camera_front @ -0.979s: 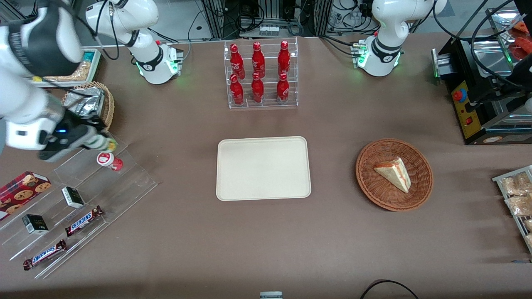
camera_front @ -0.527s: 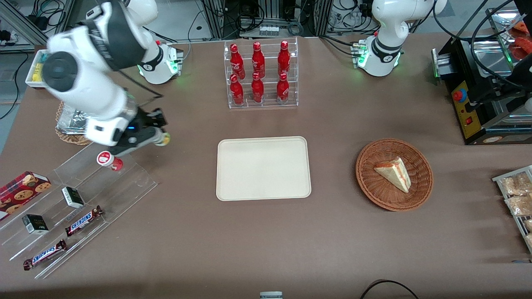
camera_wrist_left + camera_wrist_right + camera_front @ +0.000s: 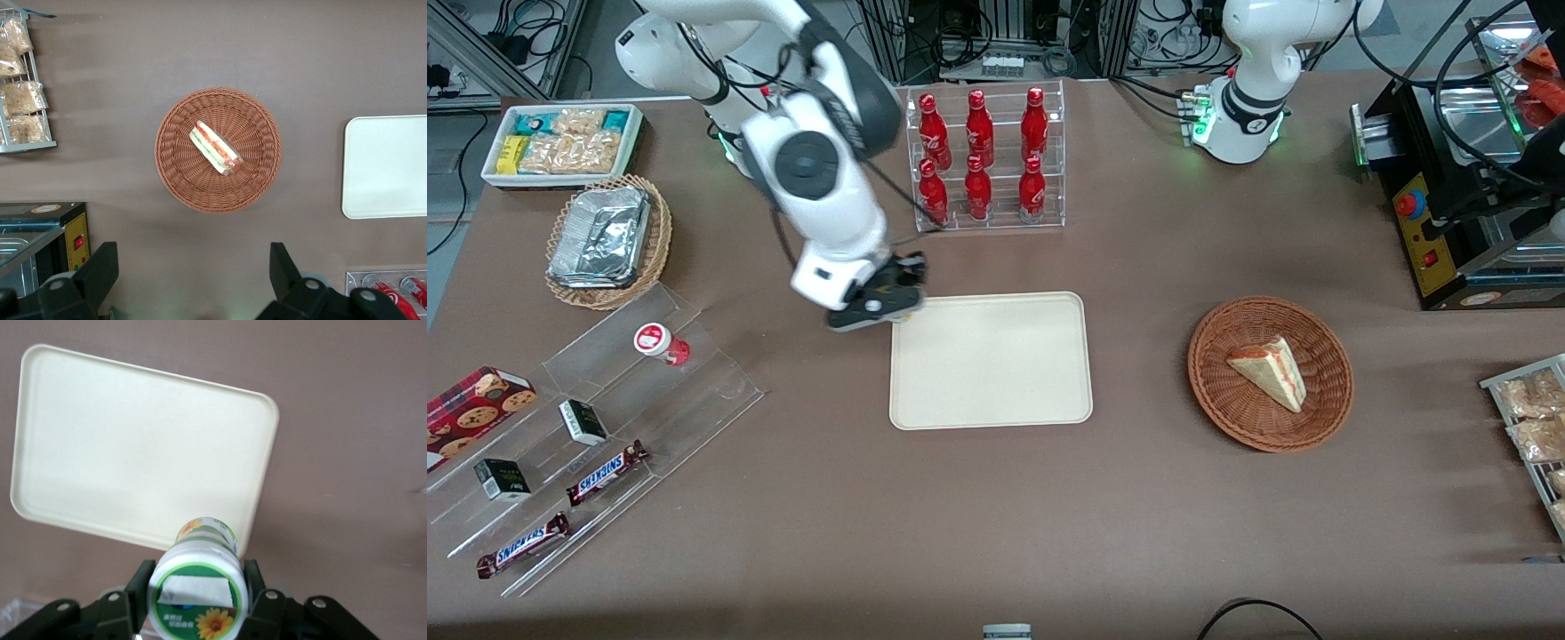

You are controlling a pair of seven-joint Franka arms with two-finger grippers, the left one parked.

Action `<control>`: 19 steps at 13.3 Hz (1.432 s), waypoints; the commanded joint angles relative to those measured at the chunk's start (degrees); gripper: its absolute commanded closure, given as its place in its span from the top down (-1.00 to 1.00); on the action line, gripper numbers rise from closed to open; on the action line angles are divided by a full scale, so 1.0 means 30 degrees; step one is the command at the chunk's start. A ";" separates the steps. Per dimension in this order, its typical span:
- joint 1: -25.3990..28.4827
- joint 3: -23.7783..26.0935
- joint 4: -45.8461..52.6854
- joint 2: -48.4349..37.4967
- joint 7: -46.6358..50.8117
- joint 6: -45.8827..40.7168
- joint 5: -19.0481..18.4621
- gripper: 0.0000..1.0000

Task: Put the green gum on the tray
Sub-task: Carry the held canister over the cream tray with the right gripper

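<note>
My right gripper (image 3: 885, 298) hangs high above the tray's corner nearest the working arm's end. In the right wrist view the gripper (image 3: 198, 593) is shut on the green gum (image 3: 199, 587), a small bottle with a white lid ringed in green and a flower label, held off the table. In the front view the gum is hidden by the gripper. The cream tray (image 3: 991, 359) lies flat and bare at the table's middle; it also shows in the right wrist view (image 3: 133, 447), just past the gum, and in the left wrist view (image 3: 387, 167).
A red-lidded gum bottle (image 3: 660, 343) stands on the clear stepped rack (image 3: 596, 427) with Snickers bars and small boxes. A rack of red bottles (image 3: 985, 160) stands farther from the camera than the tray. A wicker basket with a sandwich (image 3: 1270, 373) lies toward the parked arm's end.
The right arm has swung from the clear stepped rack toward the tray, carrying the green gum; the gripper now hangs at the tray's corner. The red-lidded bottle has not moved.
</note>
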 commanded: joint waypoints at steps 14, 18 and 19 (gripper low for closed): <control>0.2956 -0.0242 0.0946 0.6912 0.4887 0.8425 0.0305 -1.00; 0.3454 -0.0242 0.1589 0.7557 0.4889 0.8455 0.0275 -1.00; 0.3454 -0.0242 0.1590 0.7616 0.4889 0.8455 0.0275 -0.63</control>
